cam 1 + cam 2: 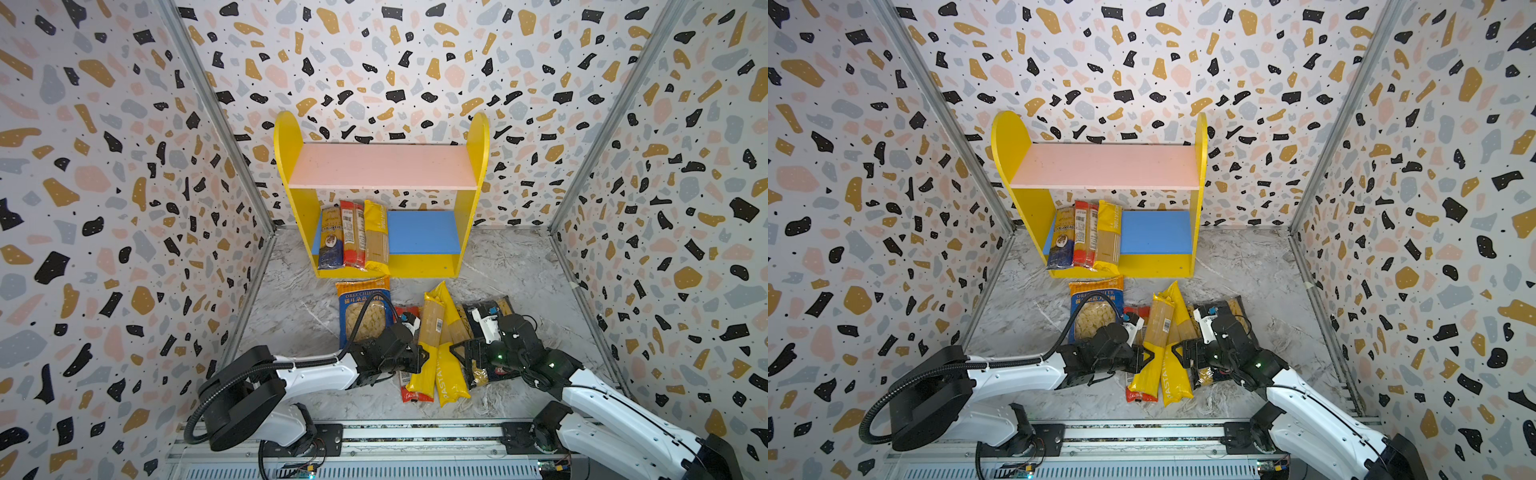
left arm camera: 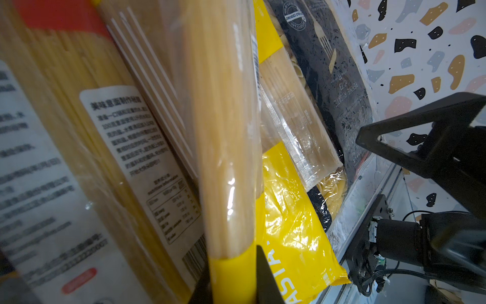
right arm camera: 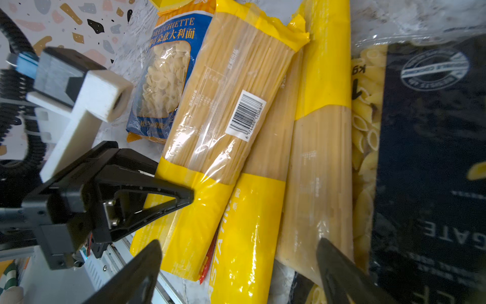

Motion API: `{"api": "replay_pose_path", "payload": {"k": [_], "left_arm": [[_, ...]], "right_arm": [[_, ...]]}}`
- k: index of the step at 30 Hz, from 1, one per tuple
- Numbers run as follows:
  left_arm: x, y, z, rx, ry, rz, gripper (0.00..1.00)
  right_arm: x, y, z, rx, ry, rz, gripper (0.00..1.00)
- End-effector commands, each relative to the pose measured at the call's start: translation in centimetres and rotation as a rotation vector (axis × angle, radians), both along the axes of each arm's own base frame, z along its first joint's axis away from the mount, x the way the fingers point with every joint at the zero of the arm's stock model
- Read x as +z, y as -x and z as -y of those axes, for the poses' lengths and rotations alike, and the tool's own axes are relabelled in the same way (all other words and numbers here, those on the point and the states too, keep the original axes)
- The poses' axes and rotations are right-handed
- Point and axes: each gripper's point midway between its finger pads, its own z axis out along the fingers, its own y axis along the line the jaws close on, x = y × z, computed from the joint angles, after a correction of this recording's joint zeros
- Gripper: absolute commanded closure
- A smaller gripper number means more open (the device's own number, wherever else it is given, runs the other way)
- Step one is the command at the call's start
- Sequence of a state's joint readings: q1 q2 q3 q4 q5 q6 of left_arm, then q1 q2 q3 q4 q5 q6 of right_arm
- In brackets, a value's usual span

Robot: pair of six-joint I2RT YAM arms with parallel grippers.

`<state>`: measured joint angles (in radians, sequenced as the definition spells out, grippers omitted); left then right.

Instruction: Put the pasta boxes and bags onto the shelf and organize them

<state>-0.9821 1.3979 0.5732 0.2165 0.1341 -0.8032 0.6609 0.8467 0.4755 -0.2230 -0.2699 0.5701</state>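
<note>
Nearest me, left gripper [image 1: 422,356] was clamped tight on the top yellow spaghetti pack [image 1: 430,326], on the table [image 1: 291,332] before the shelf [image 1: 478,166]. Right gripper [image 1: 456,351] gaped wide over the second yellow pack [image 1: 449,376], gripping nothing.

The little two-tier shelf with yellow rounded side panels [image 1: 291,141] sits at the back wall. On the left end of its blue lower board [image 1: 422,232] there are three narrow packs side by side: dark blue-and-gold spaghetti pack [image 1: 331,243], red shelf pack [image 1: 352,237], yellow shelf pack [image 1: 376,237].

On the grey marble table [image 1: 299,316] there's a wide blue-orange Orecchiette bag [image 1: 363,309], then a red table pack [image 1: 409,392] peeking from under two crossed yellow ones. A wide navy bag [image 1: 505,307] sits on the right. The left claw [image 1: 420,354] meets the upper yellow spaghetti pack [image 1: 430,328] at its left edge. The right claw [image 1: 457,351] hangs over the lower yellow spaghetti pack [image 1: 451,382].
</note>
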Motion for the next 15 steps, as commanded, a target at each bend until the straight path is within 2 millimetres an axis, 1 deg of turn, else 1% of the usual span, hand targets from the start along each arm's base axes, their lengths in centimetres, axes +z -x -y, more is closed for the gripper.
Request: {"api": "replay_pose_path", "payload": {"k": [1,4,8,11,15], "left_arm": [[4.8,-0.8,2.2,-0.048,0.129,0.113,1.00],[5.4,-0.6,2.0,-0.054,0.143,0.122,1.00],[6.2,-0.3,2.1,-0.073,0.164,0.134,1.00],[6.9,0.0,2.2,-0.084,0.186,0.140,1.00],[7.8,0.1,2.3,-0.093,0.209,0.150,1.00]], "right_arm": [[0.3,-0.3,-1.5,0.042,-0.051,0.000,0.14],[-0.1,-0.4,-2.4,0.069,-0.077,-0.016,0.14],[-0.7,-0.2,-3.4,0.102,-0.123,-0.036,0.08],[-0.6,0.0,-4.1,0.126,-0.166,-0.045,0.07],[-0.1,0.0,-4.5,0.142,-0.198,-0.035,0.06]]}}
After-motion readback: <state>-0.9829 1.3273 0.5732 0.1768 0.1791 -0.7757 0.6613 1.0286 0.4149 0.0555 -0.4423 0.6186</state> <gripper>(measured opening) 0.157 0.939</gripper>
